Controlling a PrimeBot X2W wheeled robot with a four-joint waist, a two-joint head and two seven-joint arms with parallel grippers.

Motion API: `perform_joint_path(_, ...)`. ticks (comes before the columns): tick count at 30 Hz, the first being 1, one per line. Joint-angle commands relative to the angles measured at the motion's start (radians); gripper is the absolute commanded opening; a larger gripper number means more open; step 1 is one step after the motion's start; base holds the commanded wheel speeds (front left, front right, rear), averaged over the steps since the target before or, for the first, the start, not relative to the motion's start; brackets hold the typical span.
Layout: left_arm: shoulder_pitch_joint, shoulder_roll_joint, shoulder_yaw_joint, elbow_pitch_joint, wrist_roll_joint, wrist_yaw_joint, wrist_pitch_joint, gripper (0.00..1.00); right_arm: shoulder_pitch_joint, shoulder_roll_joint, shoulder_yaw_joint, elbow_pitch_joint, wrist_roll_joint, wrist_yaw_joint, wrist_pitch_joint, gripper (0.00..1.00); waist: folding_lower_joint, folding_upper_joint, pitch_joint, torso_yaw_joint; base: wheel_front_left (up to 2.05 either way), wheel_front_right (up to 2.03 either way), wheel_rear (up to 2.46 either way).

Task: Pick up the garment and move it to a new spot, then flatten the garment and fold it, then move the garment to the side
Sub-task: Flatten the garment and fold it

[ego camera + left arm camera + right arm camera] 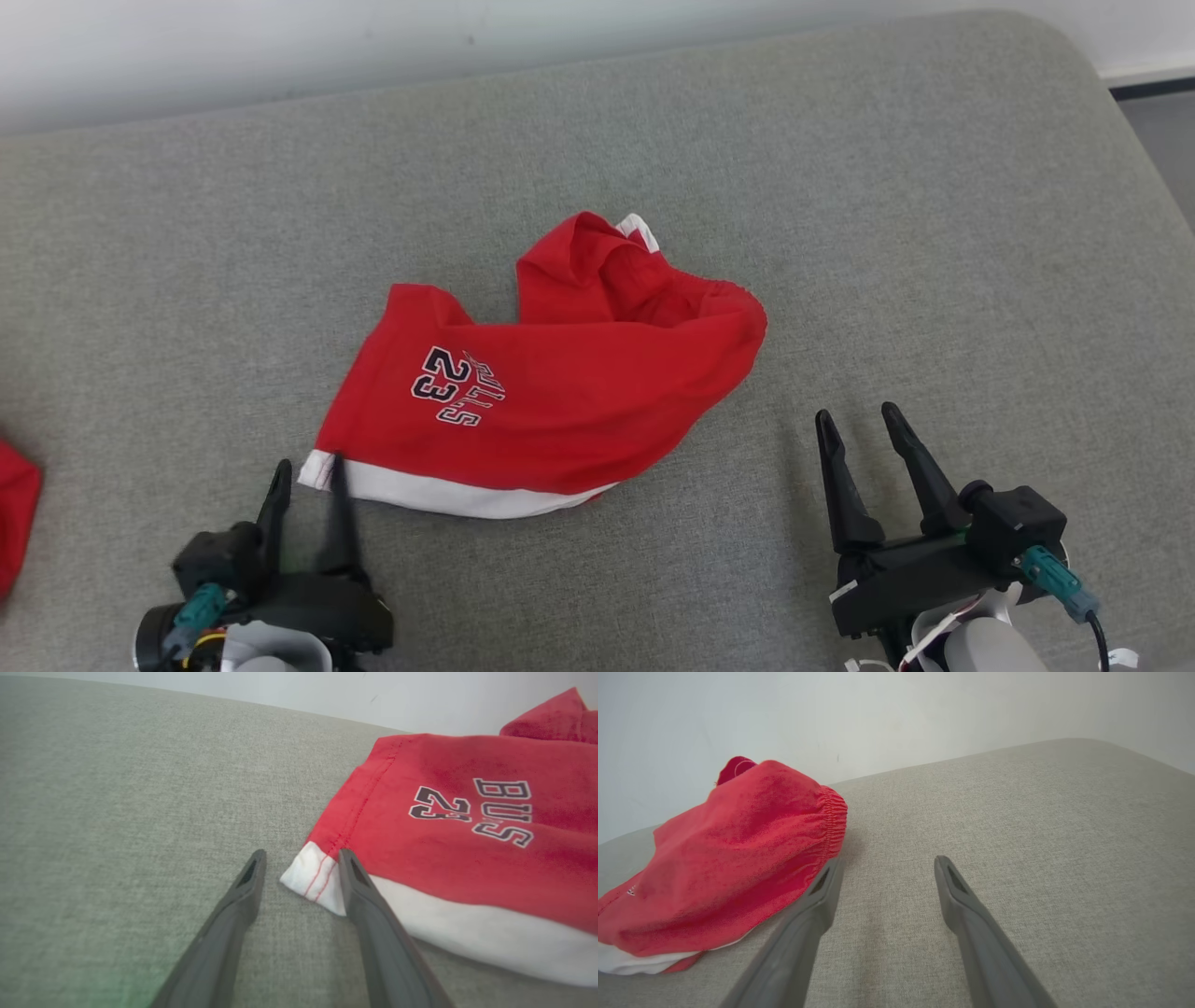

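Red shorts [560, 401] are lying crumpled in the middle of the bench [840, 187], the left end effector [308, 462] straddling their white hem corner [313, 877] with fingers apart, which it should be pinching deeply, while the right end effector [857, 413] is sitting open near the waistband [833, 821].

The black, two-fingered left hand [308, 462] sits low at the near left with its long fingers parted. The matching right hand [856, 412] sits at the near right, fingers likewise spread.
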Motion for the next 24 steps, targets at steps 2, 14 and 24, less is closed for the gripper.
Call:
perform_joint_path(2,-0.015,0.002,0.011,0.019,-0.025,-0.005,-0.002,0.00,-0.010,0.000,-0.006,-0.002,0.005,0.001,0.000,1.00,-0.0002,-0.0001,0.022,-0.008,0.00,0.00,0.00)
perform_joint_path(14,0.099,0.003,0.024,-0.120,-0.027,0.025,-0.003,0.00,0.007,0.013,-0.007,0.020,0.016,0.001,0.000,1.00,-0.0002,-0.0001,-0.045,0.105,0.00,0.00,0.00)
perform_joint_path(24,0.169,0.003,-0.027,-0.136,-0.046,0.055,-0.003,1.00,0.021,0.003,0.035,0.030,0.030,0.001,0.000,1.00,-0.0002,-0.0001,-0.077,0.161,0.00,0.00,0.00)
